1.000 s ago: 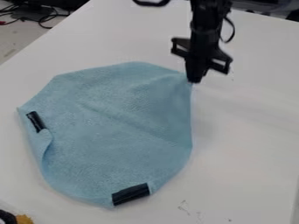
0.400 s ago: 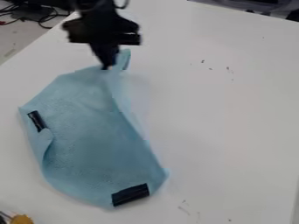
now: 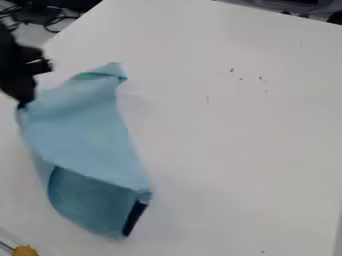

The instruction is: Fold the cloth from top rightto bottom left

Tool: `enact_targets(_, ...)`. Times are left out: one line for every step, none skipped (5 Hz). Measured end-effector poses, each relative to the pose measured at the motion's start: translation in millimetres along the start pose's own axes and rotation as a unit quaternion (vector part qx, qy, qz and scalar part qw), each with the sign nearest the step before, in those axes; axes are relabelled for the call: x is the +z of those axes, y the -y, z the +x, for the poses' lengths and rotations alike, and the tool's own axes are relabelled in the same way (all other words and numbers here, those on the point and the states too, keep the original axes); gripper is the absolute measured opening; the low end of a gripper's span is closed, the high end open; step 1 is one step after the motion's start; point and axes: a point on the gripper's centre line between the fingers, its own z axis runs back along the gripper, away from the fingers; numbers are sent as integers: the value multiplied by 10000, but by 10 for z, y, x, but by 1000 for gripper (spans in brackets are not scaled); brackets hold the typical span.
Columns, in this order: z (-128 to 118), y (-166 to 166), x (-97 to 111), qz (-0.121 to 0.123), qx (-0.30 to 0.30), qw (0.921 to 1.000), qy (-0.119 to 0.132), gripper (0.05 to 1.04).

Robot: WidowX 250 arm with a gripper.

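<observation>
Our claw (image 3: 23,106) pinches a corner of the light-blue cloth (image 3: 83,132), whose long axis slants down and rightward in view to the black strip (image 3: 135,218), so we'd likely lower that corner left of the strip.

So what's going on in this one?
A robot's black gripper, at the left, is folding a blue cloth on a white table. It holds the cloth by its upper left edge. A large flap lies over much of the cloth, while the bottom part is uncovered, with a black strip at its lower right edge. The fold looks well along but not yet let go.
</observation>
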Motion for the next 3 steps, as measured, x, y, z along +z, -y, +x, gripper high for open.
enact_targets(-116,-355,-5,60,383,9992,-7,58)
enact_targets(-217,-545,-50,116,551,9983,-126,73)
enact_targets(-268,-585,-124,202,512,9982,-242,220)
